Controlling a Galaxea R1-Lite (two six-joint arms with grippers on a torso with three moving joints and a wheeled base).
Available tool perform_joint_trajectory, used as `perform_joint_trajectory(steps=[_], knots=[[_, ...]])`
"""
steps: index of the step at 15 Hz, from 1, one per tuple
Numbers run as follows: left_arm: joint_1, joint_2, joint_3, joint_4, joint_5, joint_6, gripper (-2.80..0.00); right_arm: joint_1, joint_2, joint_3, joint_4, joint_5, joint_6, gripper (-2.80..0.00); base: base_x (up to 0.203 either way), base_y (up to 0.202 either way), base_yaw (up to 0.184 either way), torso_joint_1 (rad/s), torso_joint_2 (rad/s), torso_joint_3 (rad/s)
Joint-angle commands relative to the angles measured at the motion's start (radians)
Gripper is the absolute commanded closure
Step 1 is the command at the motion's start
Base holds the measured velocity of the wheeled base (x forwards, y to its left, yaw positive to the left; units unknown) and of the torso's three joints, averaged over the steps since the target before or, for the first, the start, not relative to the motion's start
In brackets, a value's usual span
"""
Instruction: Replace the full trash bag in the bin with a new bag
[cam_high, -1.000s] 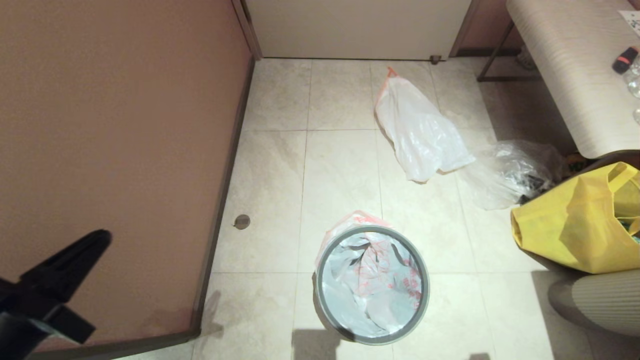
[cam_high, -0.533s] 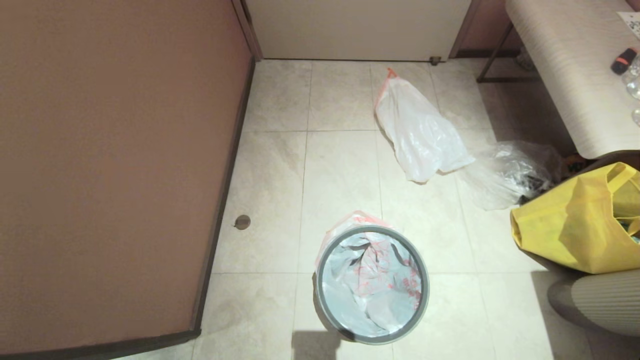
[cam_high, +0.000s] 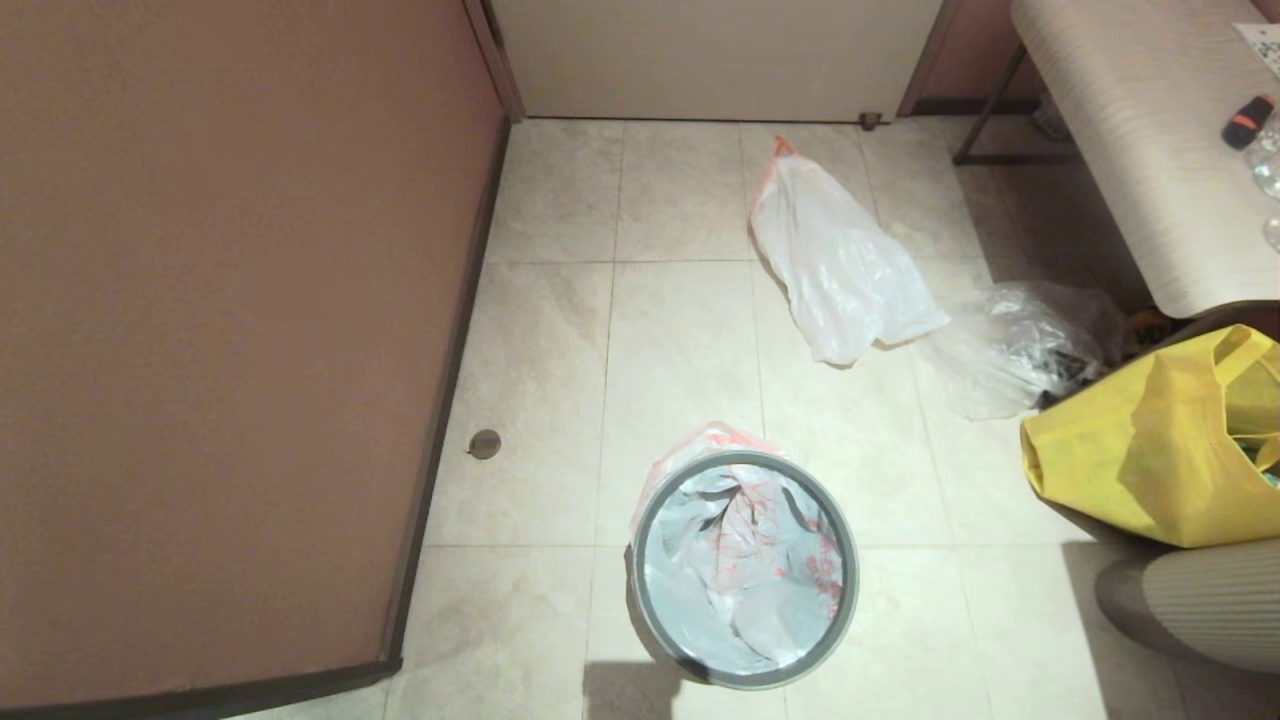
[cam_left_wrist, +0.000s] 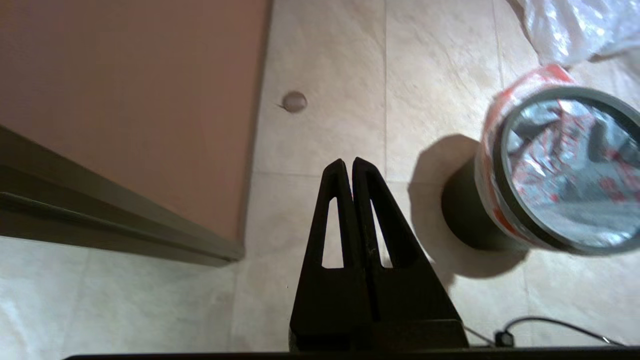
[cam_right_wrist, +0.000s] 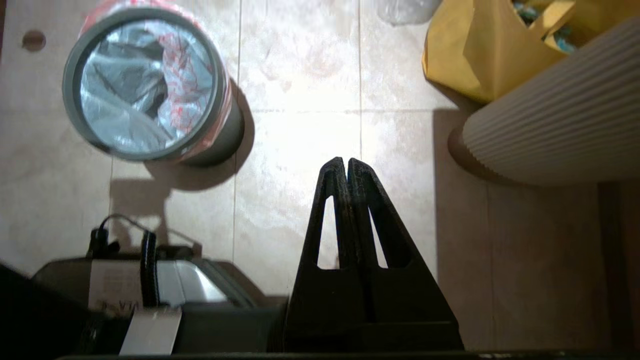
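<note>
The black bin (cam_high: 640, 575) (cam_left_wrist: 465, 220) (cam_right_wrist: 220, 142) stands on the tiled floor, near the front. The new bag (cam_high: 745, 570) (cam_left_wrist: 565, 165) (cam_right_wrist: 145, 80), white with red print, lines it, folded over the rim under the grey hoop (cam_high: 848, 560). The full trash bag (cam_high: 835, 262), milky white with orange-red tips, lies on the floor farther back. Neither gripper shows in the head view. My left gripper (cam_left_wrist: 348, 162) hangs shut and empty above the floor beside the bin. My right gripper (cam_right_wrist: 347, 162) is shut and empty on the bin's other side.
A brown wall panel (cam_high: 220, 330) fills the left. A clear crinkled bag (cam_high: 1020, 345) and a yellow tote bag (cam_high: 1150, 445) (cam_right_wrist: 480, 45) lie at the right under a table (cam_high: 1130, 120). A ribbed beige object (cam_high: 1200, 600) (cam_right_wrist: 555, 120) sits at the front right. The robot's base (cam_right_wrist: 150, 290) is close by.
The left gripper, seen at the head view's lower left a second ago, has drawn back out of that view. Bin and bags have not moved.
</note>
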Motion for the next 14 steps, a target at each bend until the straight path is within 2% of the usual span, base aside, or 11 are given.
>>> perform_joint_trajectory(steps=[1, 2, 5, 9, 13, 14], knots=[[0.001, -0.002, 0.023, -0.001, -0.01, 0.0, 0.0, 0.001, -0.004, 0.102, -0.168, -0.003, 0.002, 0.0, 0.0, 0.0, 0.0, 0.0, 0.0, 0.0], [0.001, -0.002, 0.023, -0.001, -0.01, 0.015, 0.0, 0.001, -0.004, 0.159, -0.252, -0.004, 0.003, 0.0, 0.0, 0.0, 0.0, 0.0, 0.0, 0.0], [-0.004, 0.003, 0.021, 0.004, -0.025, 0.069, 0.0, 0.001, -0.004, 0.322, -0.394, 0.0, 0.005, 0.0, 0.0, 0.0, 0.0, 0.0, 0.0, 0.0], [-0.004, 0.043, 0.021, 0.005, -0.046, 0.078, 0.0, 0.001, -0.004, 0.6, -0.653, 0.033, -0.018, 0.0, 0.0, 0.0, 0.0, 0.0, 0.0, 0.0], [-0.002, -0.002, 0.056, -0.038, -0.034, 0.109, 0.0, 0.0, -0.004, 0.663, -0.746, 0.027, -0.046, 0.0, 0.0, 0.0, 0.0, 0.0, 0.0, 0.0], [-0.002, -0.002, 0.059, -0.056, -0.026, 0.089, 0.0, 0.0, -0.004, 0.671, -0.771, 0.026, -0.032, 0.0, 0.0, 0.0, 0.0, 0.0, 0.0, 0.0]])
